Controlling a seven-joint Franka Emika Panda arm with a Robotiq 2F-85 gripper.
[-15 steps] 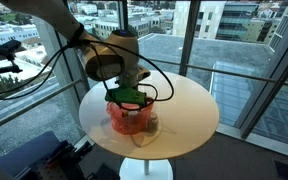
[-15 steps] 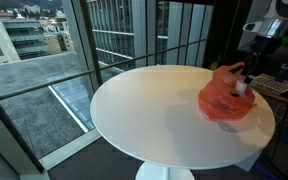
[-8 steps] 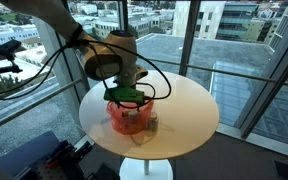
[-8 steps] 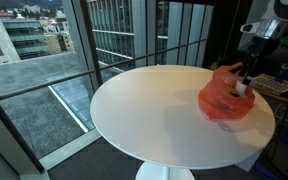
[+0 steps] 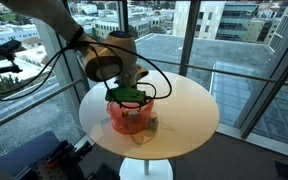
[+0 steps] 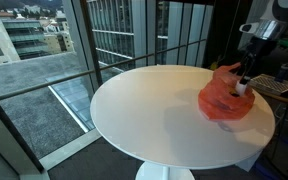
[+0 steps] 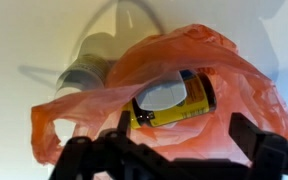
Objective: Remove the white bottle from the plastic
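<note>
The plastic (image 7: 224,70) is a crumpled red-orange translucent container on the round white table (image 5: 189,105); it shows in both exterior views (image 5: 127,120) (image 6: 222,103). The white bottle (image 7: 169,97), with a yellow label, sits inside it and shows as a small white shape in an exterior view (image 6: 242,88). My gripper (image 7: 184,135) is open just above the plastic, one dark finger on each side of the bottle, not touching it. In both exterior views the gripper (image 5: 131,96) (image 6: 247,72) hangs right over the plastic.
A small greyish bottle (image 7: 84,70) rests against the outside of the plastic, also seen in an exterior view (image 5: 152,124). The plastic lies near the table's edge. Floor-to-ceiling windows surround the table. Cables (image 5: 159,80) loop from the arm.
</note>
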